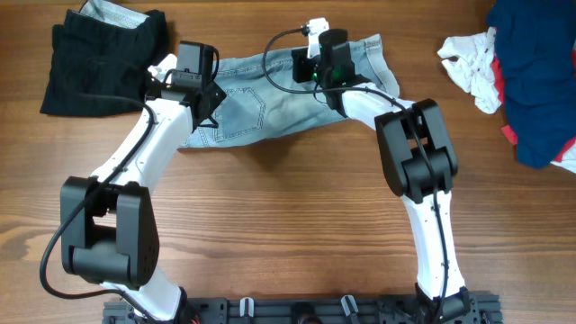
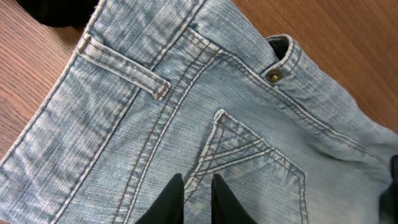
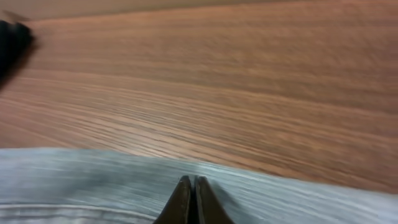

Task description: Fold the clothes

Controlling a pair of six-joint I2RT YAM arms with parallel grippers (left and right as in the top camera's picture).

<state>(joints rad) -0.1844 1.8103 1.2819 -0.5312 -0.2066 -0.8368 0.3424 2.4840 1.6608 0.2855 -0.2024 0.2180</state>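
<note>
Light blue denim shorts [image 1: 252,108] lie spread on the wooden table, at the back centre. My left gripper [image 1: 210,97] is over their left part. In the left wrist view its fingers [image 2: 198,183] are nearly closed, with a narrow strip of denim [image 2: 249,112] between them beside a back-pocket seam. My right gripper [image 1: 328,70] is over the shorts' upper right part. In the right wrist view its fingers [image 3: 190,183] are pressed together over the denim [image 3: 93,180], near the cloth's far edge.
A folded black garment [image 1: 99,63] lies at the back left, and its corner shows in the left wrist view [image 2: 50,9]. A pile at the back right holds a white-and-red piece [image 1: 472,63] and a dark blue one [image 1: 540,81]. Bare wood [image 3: 217,93] lies beyond the shorts.
</note>
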